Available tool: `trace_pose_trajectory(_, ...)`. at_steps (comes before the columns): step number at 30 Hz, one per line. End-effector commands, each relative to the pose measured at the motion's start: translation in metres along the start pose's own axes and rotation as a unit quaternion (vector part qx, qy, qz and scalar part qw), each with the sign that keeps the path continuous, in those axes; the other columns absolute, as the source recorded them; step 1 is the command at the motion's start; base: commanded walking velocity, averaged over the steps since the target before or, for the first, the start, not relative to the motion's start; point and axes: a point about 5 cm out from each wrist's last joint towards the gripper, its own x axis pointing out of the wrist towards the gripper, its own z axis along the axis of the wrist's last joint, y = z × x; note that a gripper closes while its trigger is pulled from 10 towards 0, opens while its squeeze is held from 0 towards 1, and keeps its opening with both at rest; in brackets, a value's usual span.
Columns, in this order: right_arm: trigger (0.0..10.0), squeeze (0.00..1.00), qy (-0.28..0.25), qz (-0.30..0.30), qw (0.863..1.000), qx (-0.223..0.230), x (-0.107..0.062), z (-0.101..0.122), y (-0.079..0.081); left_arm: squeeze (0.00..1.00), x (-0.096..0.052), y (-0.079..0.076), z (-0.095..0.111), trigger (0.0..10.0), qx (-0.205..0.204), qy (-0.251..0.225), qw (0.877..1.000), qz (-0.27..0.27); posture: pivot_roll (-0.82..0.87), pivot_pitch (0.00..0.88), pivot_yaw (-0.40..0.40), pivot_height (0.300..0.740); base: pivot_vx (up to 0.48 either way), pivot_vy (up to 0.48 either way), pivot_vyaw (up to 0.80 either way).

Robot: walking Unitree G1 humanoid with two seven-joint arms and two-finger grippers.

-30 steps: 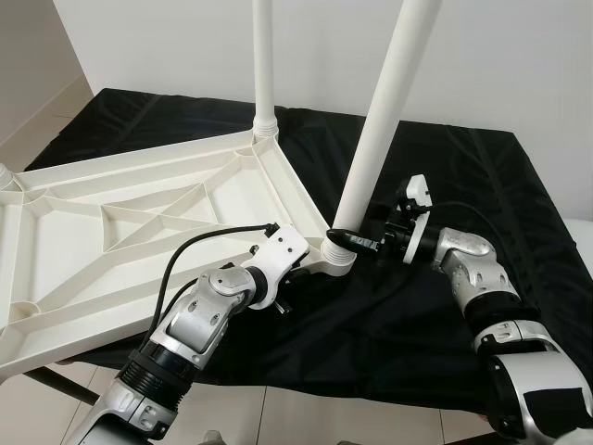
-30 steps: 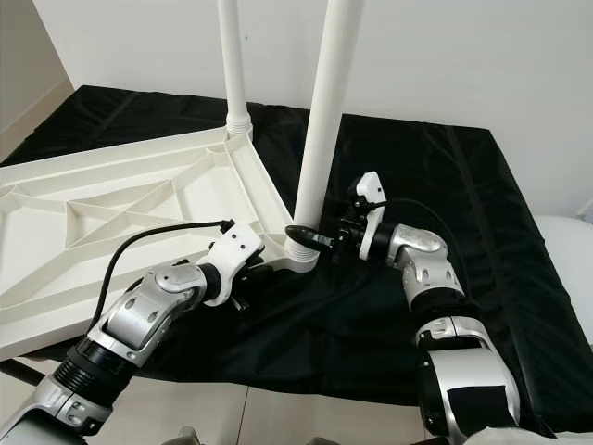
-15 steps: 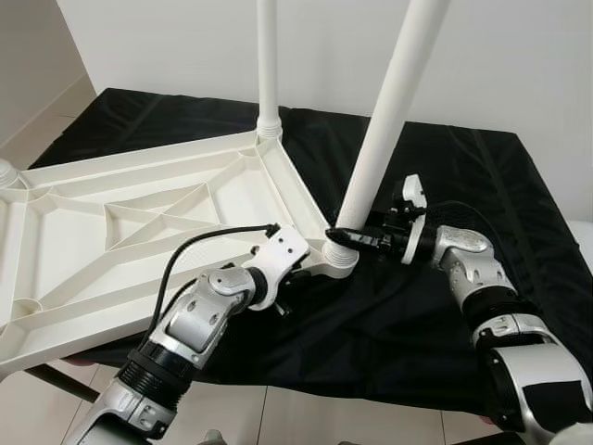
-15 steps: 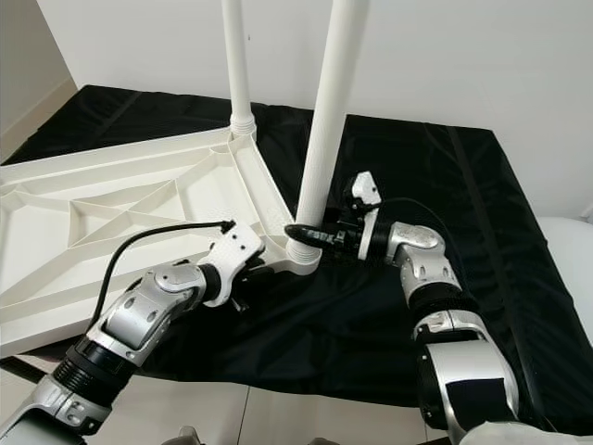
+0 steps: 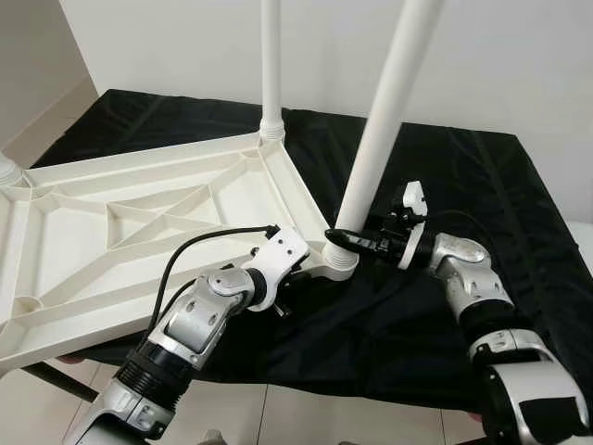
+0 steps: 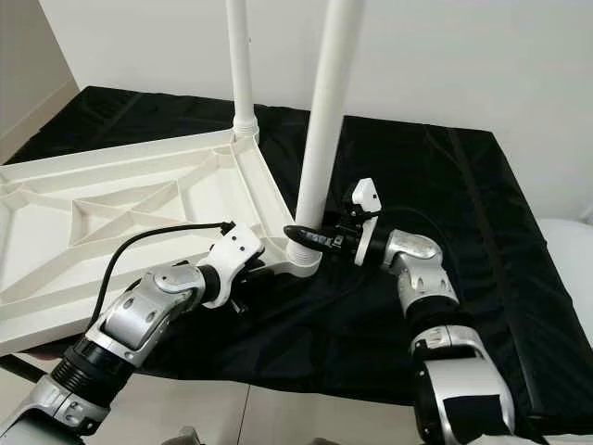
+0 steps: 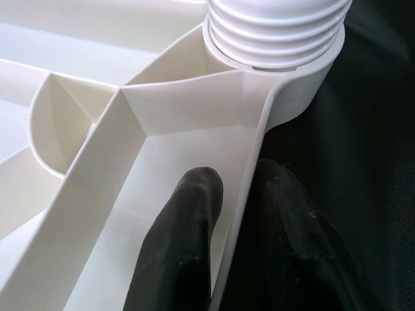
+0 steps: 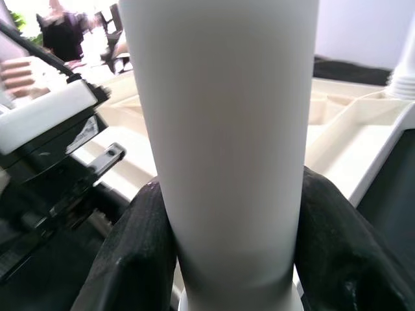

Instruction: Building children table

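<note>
A white plastic tabletop [image 5: 139, 218] lies upside down on a black cloth [image 5: 463, 167], ribs facing up. One white leg [image 5: 271, 65] stands upright in the far corner. A second leg [image 5: 380, 139] leans slightly in the near corner socket [image 5: 340, 264]. My right gripper [image 5: 343, 237] is shut on this leg just above the socket; its fingers [image 8: 136, 253] hug the leg [image 8: 227, 129]. My left gripper [image 5: 295, 280] is shut on the tabletop rim [image 7: 249, 194] beside the socket, one finger [image 7: 185, 240] inside the wall and one outside.
The black cloth ends close to my body, with tiled floor [image 5: 278, 417] below. A white wall rises behind. Another corner socket [image 5: 6, 172] shows at the far left. The tabletop overhangs the cloth's near edge on the left.
My right forearm has sunk a little and the wrist has shifted, still gripping the near leg. The left arm keeps its hold on the rim.
</note>
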Motion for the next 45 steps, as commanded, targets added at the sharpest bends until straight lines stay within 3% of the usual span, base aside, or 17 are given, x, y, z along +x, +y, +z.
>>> trace_pose_trajectory(1, 0.0, 0.0, -0.002, -0.007, 1.0, 0.017, 0.004, -0.005, 0.004, 0.0, 0.002, -0.008, 0.003, 10.0, 0.006, -0.009, 0.999, -0.031, 0.0, 0.0, -0.007, 0.74, 0.0, 0.0, 0.0)
trace_pose_trajectory(4, 0.0, 0.0, -0.002, -0.007, 1.0, 0.017, 0.004, -0.005, 0.005, 0.0, 0.002, -0.008, 0.003, 10.0, 0.006, -0.009, 0.999, -0.032, 0.0, 0.0, -0.007, 0.74, 0.0, 0.0, 0.0)
trace_pose_trajectory(9, 0.0, 0.0, -0.004, -0.068, 0.998, 0.003, 0.007, -0.007, 0.011, 0.0, 0.002, -0.01, 0.003, 10.0, 0.005, -0.011, 0.999, -0.033, 0.0, 0.0, -0.014, 0.74, 0.0, 0.0, 0.0)
trace_pose_trajectory(16, 0.0, 0.0, -0.015, -0.112, 0.993, 0.027, 0.012, -0.006, 0.021, 0.0, 0.002, -0.01, 0.002, 10.0, 0.004, -0.01, 0.999, -0.032, 0.0, 0.0, -0.02, 0.74, 0.0, 0.0, 0.0)
trace_pose_trajectory(18, 0.0, 0.0, -0.017, -0.201, 0.977, 0.068, 0.02, -0.009, 0.028, 0.0, 0.001, -0.01, 0.0, 10.0, 0.001, -0.008, 0.999, -0.031, 0.0, 0.003, -0.026, 0.74, 0.0, 0.0, 0.0)
trace_pose_trajectory(19, 0.0, 0.0, -0.017, -0.201, 0.977, 0.068, 0.02, -0.009, 0.028, 0.0, 0.001, -0.01, 0.0, 10.0, 0.001, -0.008, 0.999, -0.031, 0.0, 0.003, -0.026, 0.74, 0.0, 0.0, 0.0)
trace_pose_trajectory(21, 0.0, 0.0, -0.019, -0.265, 0.96, 0.084, 0.023, -0.01, 0.034, 0.0, 0.0, -0.011, -0.001, 10.0, -0.001, -0.007, 1.0, -0.03, 0.0, 0.007, -0.025, 0.74, 0.0, 0.0, 0.0)
trace_pose_trajectory(22, 0.0, 0.0, -0.019, -0.265, 0.96, 0.084, 0.023, -0.01, 0.034, 0.0, 0.0, -0.011, -0.001, 10.0, -0.001, -0.007, 1.0, -0.03, 0.0, 0.007, -0.025, 0.74, 0.0, 0.0, 0.0)
trace_pose_trajectory(25, 0.0, 0.0, -0.015, -0.32, 0.944, 0.078, 0.029, -0.012, 0.043, 0.0, -0.001, -0.011, -0.001, 10.0, -0.002, -0.006, 1.0, -0.03, 0.0, 0.012, -0.022, 0.74, 0.0, 0.0, 0.0)
trace_pose_trajectory(34, 0.0, 0.0, 0.004, -0.411, 0.908, 0.079, 0.04, -0.015, 0.064, 0.0, -0.001, -0.012, -0.002, 10.0, -0.005, -0.005, 0.999, -0.032, 0.0, 0.022, -0.019, 0.74, 0.0, 0.0, 0.0)
trace_pose_trajectory(38, 0.0, 0.0, 0.016, -0.447, 0.888, 0.105, 0.045, -0.019, 0.073, 0.0, -0.001, -0.013, -0.002, 10.0, -0.006, -0.004, 0.999, -0.032, 0.01, 0.026, -0.018, 0.74, 0.0, 0.0, 0.0)
trace_pose_trajectory(45, 0.0, 0.0, 0.025, -0.463, 0.881, 0.096, 0.045, -0.018, 0.074, 0.0, -0.002, -0.012, -0.002, 10.0, -0.006, -0.004, 0.999, -0.032, 0.0, 0.029, -0.017, 0.74, 0.0, 0.0, 0.0)
